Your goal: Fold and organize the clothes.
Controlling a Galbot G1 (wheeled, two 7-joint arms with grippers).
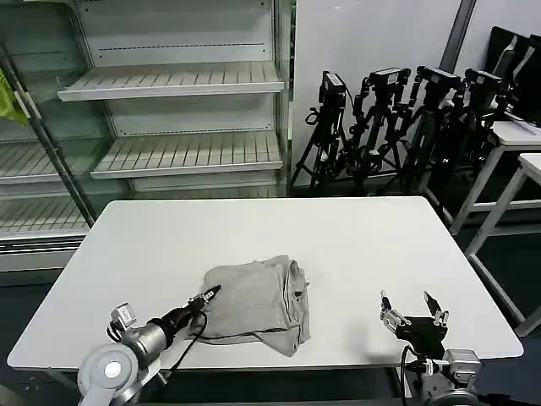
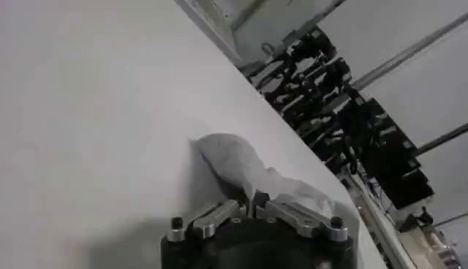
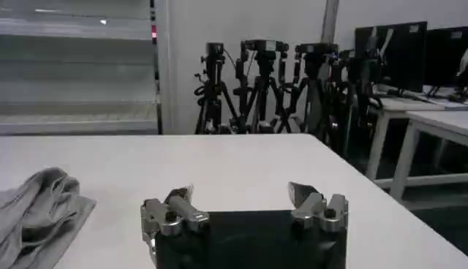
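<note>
Left hand (image 1: 206,296) fingers pressed together, pinching the near edge of the grey shirt (image 1: 258,303) bunched on the white table (image 1: 254,237), while the right hand (image 1: 413,309) waits spread wide, well off to the shirt's other side, shelves (image 1: 182,118) and tripods (image 1: 389,118) beyond.

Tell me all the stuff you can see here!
shirt: one, light grey, bunched up near the front of the table
table: one, white, in front of the robot
shelves: several, pale, behind the table on the left
tripods: a group, black, behind the table on the right
yellow-green cloth: one, at the far left edge
left gripper: one, shut on the shirt's left edge
right gripper: one, open, over the table's front right
</note>
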